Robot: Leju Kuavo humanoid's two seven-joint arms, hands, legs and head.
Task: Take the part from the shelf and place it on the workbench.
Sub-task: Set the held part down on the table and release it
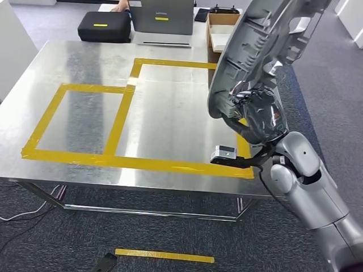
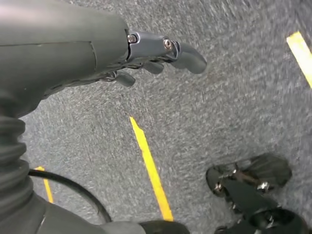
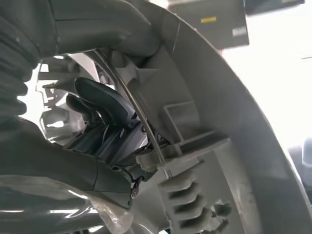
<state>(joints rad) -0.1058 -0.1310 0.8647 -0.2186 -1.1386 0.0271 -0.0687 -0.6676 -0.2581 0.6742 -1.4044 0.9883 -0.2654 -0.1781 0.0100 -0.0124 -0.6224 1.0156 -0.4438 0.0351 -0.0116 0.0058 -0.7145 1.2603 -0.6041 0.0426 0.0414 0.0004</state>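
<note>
Right hand (image 1: 257, 116), dark and shiny, grips the part (image 1: 265, 48), a large grey moulded plastic piece with ribs and cut-outs, and holds it tilted in the air above the right end of the workbench (image 1: 85, 119). From the right wrist view the dark fingers (image 3: 107, 105) curl round a ribbed inner edge of the part (image 3: 206, 146), with the thumb pressed on the near side. The silver right arm (image 1: 312, 192) comes up from the lower right corner.

Left hand (image 2: 154, 51) hangs over grey carpet (image 2: 228, 97) with its fingers loosely extended and nothing in them; yellow floor tape (image 2: 150, 168) runs beneath it.

On the floor in front of the workbench lies a strip of yellow tape (image 1: 164, 256). The workbench has a bare metal top marked with yellow tape outlines (image 1: 119, 122): a box on the left and a larger one on the right. The part hangs over the right edge of the larger outline, not touching the surface.

Beyond the far edge stand a black case (image 1: 104, 26) with a yellow label, shut, and an open grey laptop (image 1: 163, 17) beside it. Further right sits an open cardboard box (image 1: 220, 28); its contents are unclear. A person's hand (image 1: 121, 7) rests near the black case.
</note>
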